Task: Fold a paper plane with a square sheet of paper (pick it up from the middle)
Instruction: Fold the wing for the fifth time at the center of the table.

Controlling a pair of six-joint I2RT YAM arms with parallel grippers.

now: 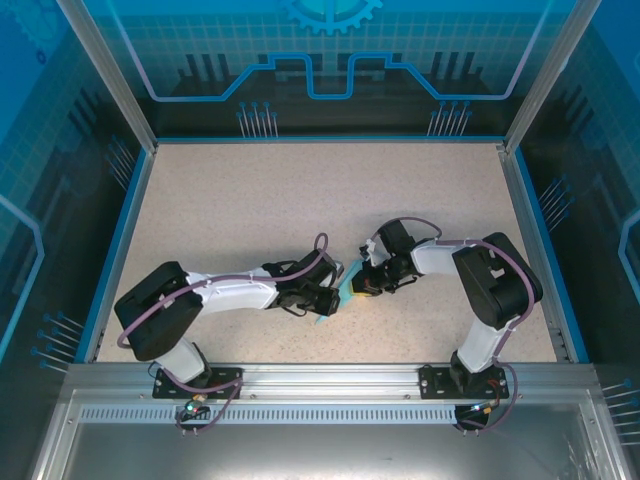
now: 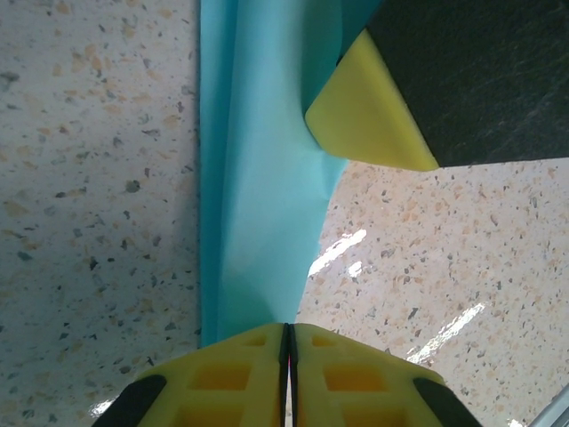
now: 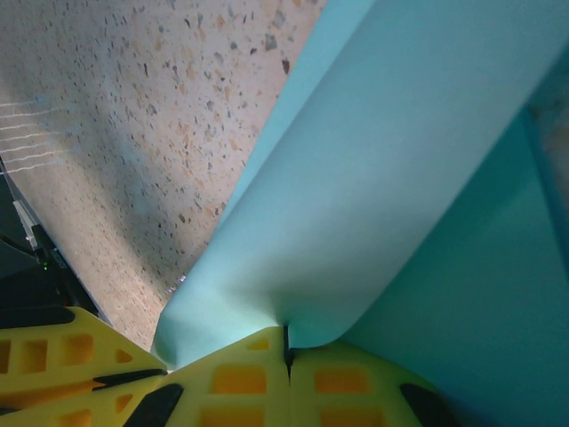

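Lower centre of the top view, over the speckled worktop (image 1: 300, 200): a light-blue paper (image 1: 338, 292), folded narrow, caught between two arms meeting tip to tip. At the bottom centre of the left wrist view, left fingers (image 2: 240, 369) slightly open at the near end of the paper (image 2: 258, 222), with the blue strip running straight up the frame from the gap between them. In the upper right of that same view, a yellow pad of the right fingers (image 2: 364, 120) lying against the strip's right edge. At the bottom centre of the right wrist view, right fingers (image 3: 240, 378) squeezed together, pinching a curled fold of the paper (image 3: 400, 178), with the sheet sweeping up and to the right above them. Bare speckled worktop along the left side of both wrist views.
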